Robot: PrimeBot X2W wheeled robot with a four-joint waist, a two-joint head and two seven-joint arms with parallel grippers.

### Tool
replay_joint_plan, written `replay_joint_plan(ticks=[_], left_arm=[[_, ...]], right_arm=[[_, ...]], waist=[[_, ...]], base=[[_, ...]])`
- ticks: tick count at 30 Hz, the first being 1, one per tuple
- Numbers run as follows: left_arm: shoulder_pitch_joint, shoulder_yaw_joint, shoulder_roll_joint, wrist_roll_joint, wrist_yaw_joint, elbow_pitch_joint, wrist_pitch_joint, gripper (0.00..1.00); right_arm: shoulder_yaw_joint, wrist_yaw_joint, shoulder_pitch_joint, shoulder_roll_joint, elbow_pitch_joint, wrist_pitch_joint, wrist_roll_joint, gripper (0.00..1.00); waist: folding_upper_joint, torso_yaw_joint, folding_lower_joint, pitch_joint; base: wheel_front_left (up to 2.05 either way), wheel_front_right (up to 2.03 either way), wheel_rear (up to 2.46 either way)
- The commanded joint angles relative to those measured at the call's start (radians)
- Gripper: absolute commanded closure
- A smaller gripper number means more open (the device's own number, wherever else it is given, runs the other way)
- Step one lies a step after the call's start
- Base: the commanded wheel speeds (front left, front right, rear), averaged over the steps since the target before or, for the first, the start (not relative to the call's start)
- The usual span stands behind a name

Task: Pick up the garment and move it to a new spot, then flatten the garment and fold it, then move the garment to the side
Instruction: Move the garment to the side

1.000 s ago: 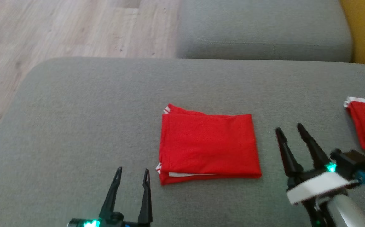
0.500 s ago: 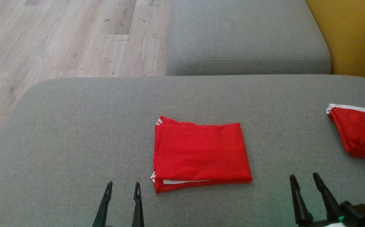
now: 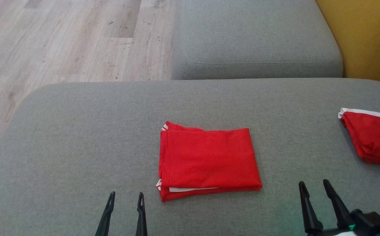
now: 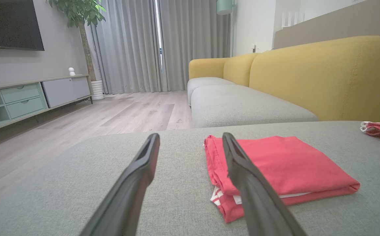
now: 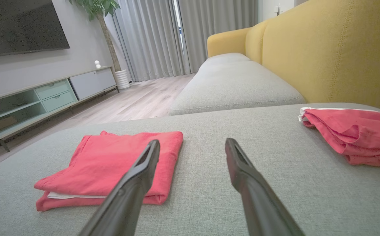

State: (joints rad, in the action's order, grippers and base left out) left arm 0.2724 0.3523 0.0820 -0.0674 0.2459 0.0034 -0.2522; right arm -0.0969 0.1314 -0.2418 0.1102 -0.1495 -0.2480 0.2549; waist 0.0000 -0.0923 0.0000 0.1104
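a: grey fabric runs under everything we see: a broad sofa cushion (image 3: pixel 78 137), with wooden floor (image 3: pixel 62 39) beyond its far left corner and a yellow backrest (image 3: pixel 367 36) past its far right corner.
b: and the garment (image 3: pixel 208 160)?
a: we find it near the middle of the cushion, red, folded into a flat rectangle, with white trim peeking out at two corners on the cushion's left-hand side.
b: where do our grippers sit?
a: both hang over the cushion's near edge. our left gripper (image 3: pixel 126 194) is at the near-left part, our right gripper (image 3: pixel 313 182) at the near-right part. the garment lies between them, apart from each.
b: jaws?
a: both are spread wide with nothing in them; we see bare cushion between each pair of fingers in the head view.
b: anything else on the cushion?
a: a second red cloth (image 3: pixel 373 137) with a white edge is bunched loosely at the cushion's right edge, partly cut off. another grey cushion (image 3: pixel 255 36) butts against the far side.
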Motion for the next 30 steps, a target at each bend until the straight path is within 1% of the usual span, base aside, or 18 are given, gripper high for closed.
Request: replay_joint_plan(ticks=[1,17,24,27,30], left_arm=[[-0.034,-0.039,-0.011,0.009,-0.004,-0.024,-0.010,0.00],[-0.034,-0.046,-0.017,0.019,-0.018,-0.018,-0.010,0.00],[-0.041,-0.038,-0.020,0.024,-0.020,-0.022,-0.010,0.00],[-0.048,-0.032,-0.022,0.025,-0.020,-0.023,-0.010,0.00],[-0.054,-0.025,-0.024,0.025,-0.018,-0.024,-0.010,0.00]], right_arm=[[-0.026,-0.001,0.031,0.013,0.032,-0.014,-0.003,0.00],[-0.033,-0.001,0.034,0.014,0.029,-0.014,0.000,0.00],[-0.039,-0.001,0.043,0.022,0.029,-0.014,-0.002,0.00],[-0.046,-0.001,0.055,0.026,0.015,-0.014,0.003,0.00],[-0.060,-0.001,0.081,0.038,-0.028,-0.014,0.017,0.00]], waist=[[0.0000,0.001,0.0000,-0.001],[0.0000,0.001,0.0000,-0.004],[0.0000,-0.010,0.0000,-0.027],[0.0000,-0.017,0.0000,-0.046],[0.0000,-0.024,0.0000,-0.068]], base=[[0.00,0.00,0.00],[0.00,0.00,0.00],[0.00,0.00,0.00],[0.00,0.00,0.00],[0.00,0.00,0.00]])
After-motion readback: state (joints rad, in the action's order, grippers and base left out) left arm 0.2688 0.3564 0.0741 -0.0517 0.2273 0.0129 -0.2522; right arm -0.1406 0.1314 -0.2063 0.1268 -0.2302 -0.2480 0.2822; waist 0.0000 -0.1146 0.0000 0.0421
